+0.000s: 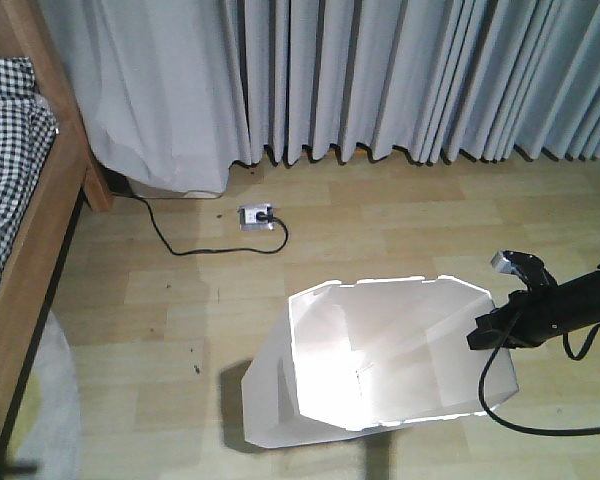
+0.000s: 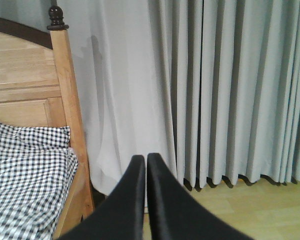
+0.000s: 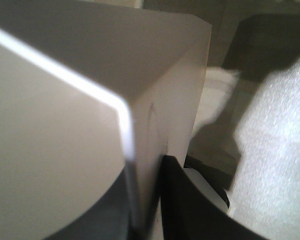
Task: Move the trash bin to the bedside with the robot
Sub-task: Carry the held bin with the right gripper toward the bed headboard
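- Wood in a light brown makes up the bed at the far left of my front view, and its black-and-white checked bedding lies on top.
- A pale grey rug peeks in at the bottom left, just beside the bed.
- My left hand shows in its own wrist view. It is clenched, with the two black fingers pressed together and nothing between them. It points toward the bed post and the grey curtains.
- A black cord runs across the wooden floor from near the bed foot to a small white plug box.
- The trash bin comes next, to the right of the middle. It is white with a cream inside, and its open top is tipped toward my camera. It is well apart from the bed, with bare floor between them.
- I cannot tell if the bin's bottom touches the floor.
- My right hand is at the bin's right rim, with black cables hanging from the arm.
- In the right wrist view, that hand is grasping the bin. The thin white wall sits between the two dark fingers.
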Robot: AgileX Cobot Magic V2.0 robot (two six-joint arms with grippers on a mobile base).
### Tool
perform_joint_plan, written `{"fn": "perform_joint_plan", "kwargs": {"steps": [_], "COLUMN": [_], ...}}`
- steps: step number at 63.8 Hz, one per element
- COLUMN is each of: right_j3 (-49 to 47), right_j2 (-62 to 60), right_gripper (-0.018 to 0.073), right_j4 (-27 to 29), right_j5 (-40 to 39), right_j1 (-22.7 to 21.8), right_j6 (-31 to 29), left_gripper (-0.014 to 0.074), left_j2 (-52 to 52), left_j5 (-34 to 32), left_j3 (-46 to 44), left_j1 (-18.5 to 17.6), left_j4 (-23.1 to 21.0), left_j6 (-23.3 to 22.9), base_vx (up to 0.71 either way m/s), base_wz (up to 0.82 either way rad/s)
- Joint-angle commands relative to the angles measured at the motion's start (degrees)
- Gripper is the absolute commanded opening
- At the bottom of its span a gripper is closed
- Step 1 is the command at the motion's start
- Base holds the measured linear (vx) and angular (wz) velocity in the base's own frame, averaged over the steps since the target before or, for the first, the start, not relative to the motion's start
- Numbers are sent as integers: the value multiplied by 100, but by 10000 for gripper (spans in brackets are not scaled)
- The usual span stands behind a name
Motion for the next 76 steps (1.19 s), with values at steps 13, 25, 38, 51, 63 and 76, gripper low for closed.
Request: {"fn": "perform_joint_plan", "kwargs": {"steps": [13,25,38,51,63,76], "right_j3": [-65,-65,-65,-65,-65,-65], "right_j2": [-414,-414,-414,-414,-414,-414], "right_gripper": [-3,-3,-3,-3,-3,-3], "right_j4": [436,436,436,436,436,436], "right_j5": [1358,1370,1365,1365,1365,1365], "right_j1": [-20,-20,-20,-20,-20,-20], "right_j6": [1,1,1,1,1,1], "left_gripper": [-6,-6,-6,-6,-6,-6], "left_j2": [-43,-43,-43,-43,-43,-43], "left_j5": [-422,-422,-422,-422,-422,-422], "left_j3": [67,67,67,67,67,67], "left_j1": [-36,-36,-36,-36,-36,-36], "left_j4": [-54,-54,-54,-54,-54,-54], "left_j6": [-79,-79,-79,-79,-79,-79], "base_vx": [27,26,25,23,21,20], "base_wz": [4,11,12,11,13,9]}}
